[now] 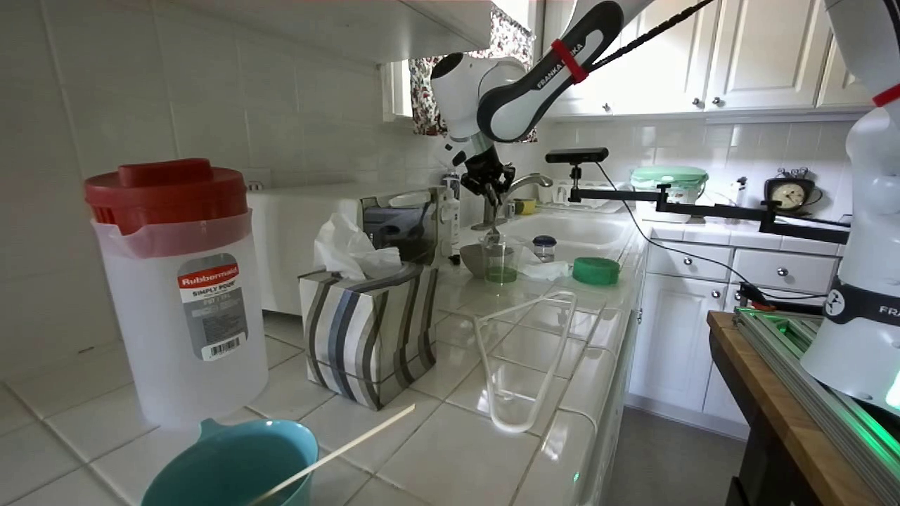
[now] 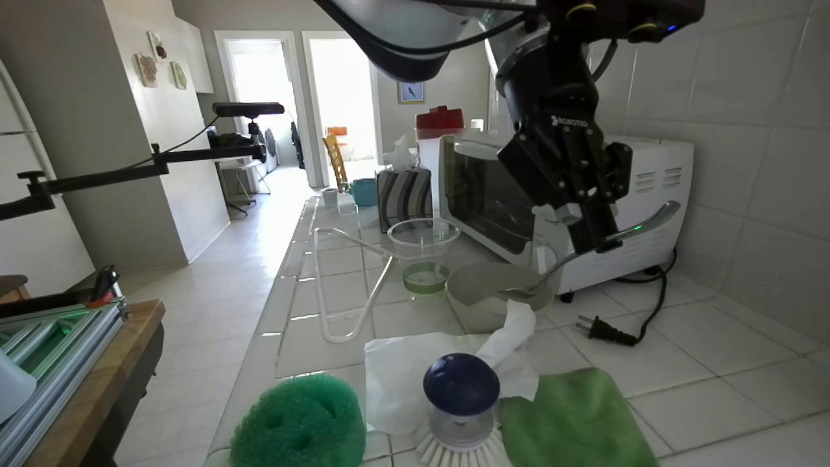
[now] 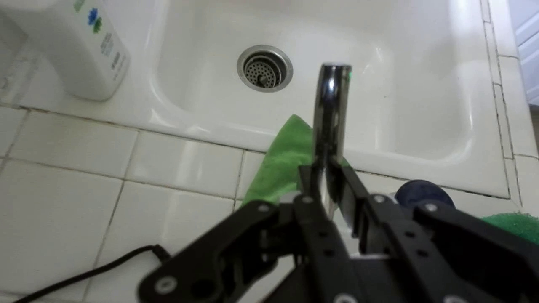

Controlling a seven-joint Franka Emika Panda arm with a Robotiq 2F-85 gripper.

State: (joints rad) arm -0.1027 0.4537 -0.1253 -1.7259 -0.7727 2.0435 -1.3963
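My jaws are clamped on a metal utensil [image 3: 329, 122] slanting down to the bowl [image 2: 475, 308] on the bench [image 2: 726, 340], whether inside or above it I cannot tell, and I judge the step is working it there, the next move calling for a firm, slow hold.

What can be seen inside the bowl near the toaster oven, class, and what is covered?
In an exterior view, the metal utensil in the gripper reaches over or into the bowl, unclear which. The bowl's near side hides part of the inside.
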